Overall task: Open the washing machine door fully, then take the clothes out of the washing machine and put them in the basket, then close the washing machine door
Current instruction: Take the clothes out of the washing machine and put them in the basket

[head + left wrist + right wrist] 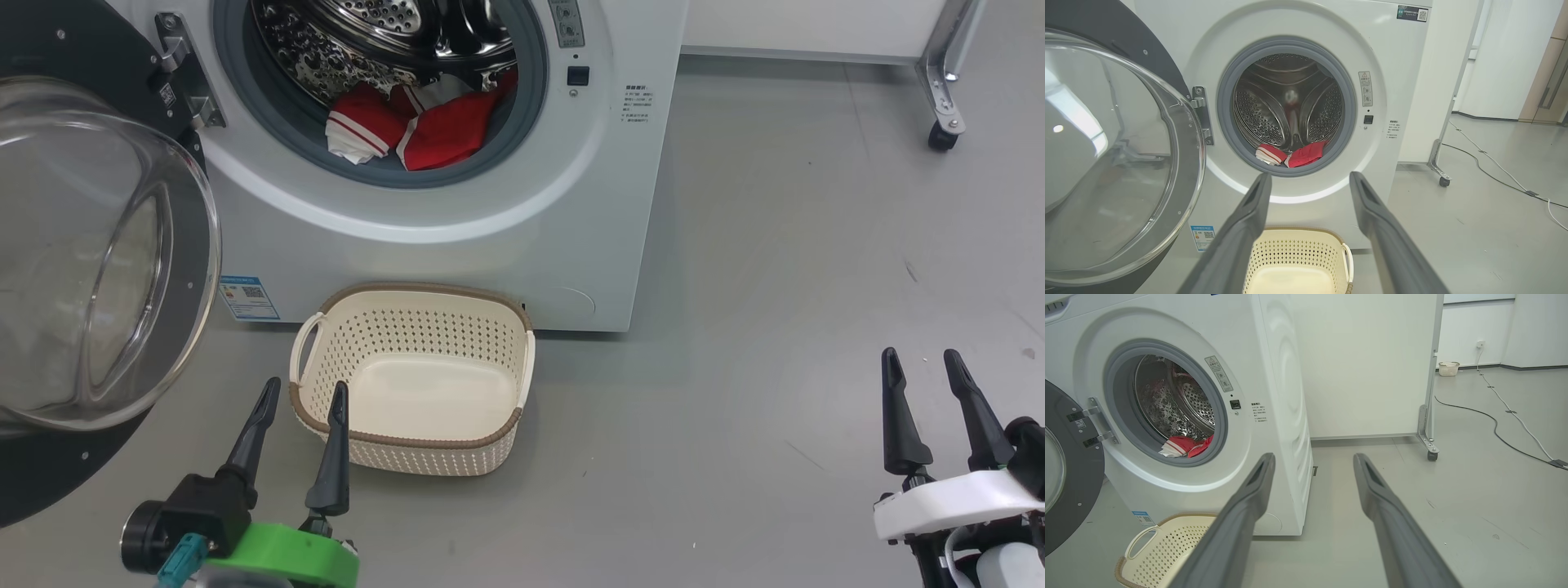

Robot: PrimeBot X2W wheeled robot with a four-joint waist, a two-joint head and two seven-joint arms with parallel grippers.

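Note:
The white washing machine [457, 245] stands ahead with its round door [90, 269] swung open to the left, the glass bowl bulging toward me. Red clothes [433, 126] with white trim lie at the drum's front lip, also seen in the left wrist view [1298, 155] and the right wrist view [1186, 446]. The cream basket [412, 380] sits empty on the floor in front of the washer. My left gripper [304, 394] is open beside the basket's left handle, holding nothing. My right gripper [922, 361] is open at the lower right, over bare floor.
A white panel on a metal castor leg [943, 98] stands right of the washer. Cables [1498, 424] trail across the grey floor at the far right, and another small basket [1448, 368] sits by the far wall. The open door [1114, 155] takes up the left side.

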